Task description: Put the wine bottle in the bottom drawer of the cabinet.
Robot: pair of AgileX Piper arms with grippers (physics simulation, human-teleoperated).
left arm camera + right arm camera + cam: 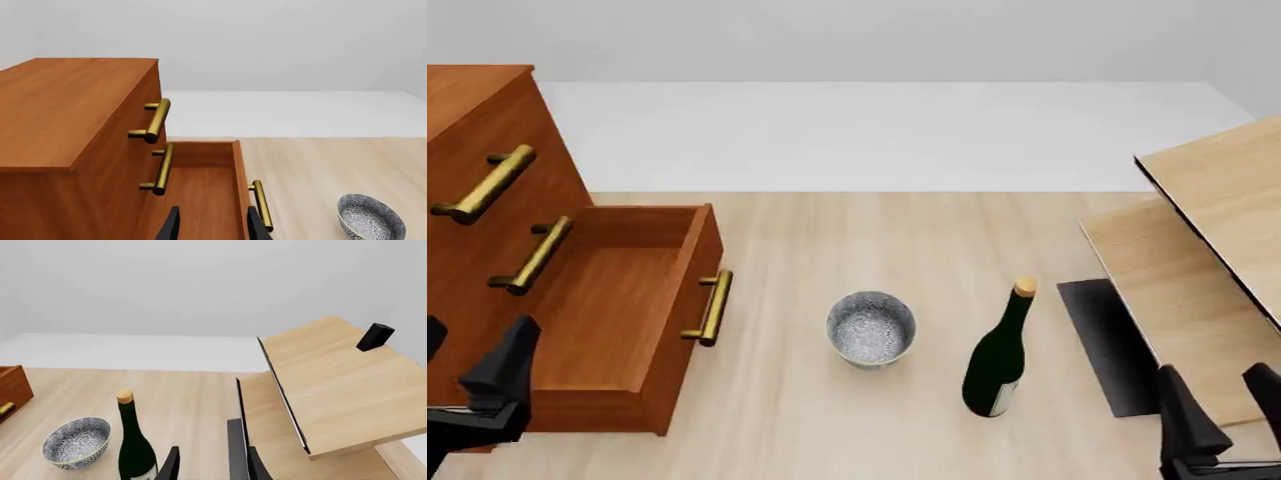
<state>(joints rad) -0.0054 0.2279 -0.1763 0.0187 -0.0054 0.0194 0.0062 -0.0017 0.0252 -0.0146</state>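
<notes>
The wine bottle [1001, 352], dark green with a tan cork, stands upright on the table right of centre; the right wrist view shows the wine bottle [133, 440] too. The cabinet [481, 180] rises at the left, and its bottom drawer [614, 300] is pulled out, open and holding nothing. In the left wrist view the cabinet [67, 110] and bottom drawer [200, 195] take up the left of the frame. My left gripper [467, 375] stands open at the drawer's near left corner, holding nothing. My right gripper [1221, 415] stands open at the lower right, well right of the bottle.
A speckled grey bowl [870, 327] sits between drawer and bottle. Pale light-wood furniture [1214, 240] with a black base [1108, 340] stands tilted at the right. The two upper drawers are closed, their brass handles [487, 185] sticking out.
</notes>
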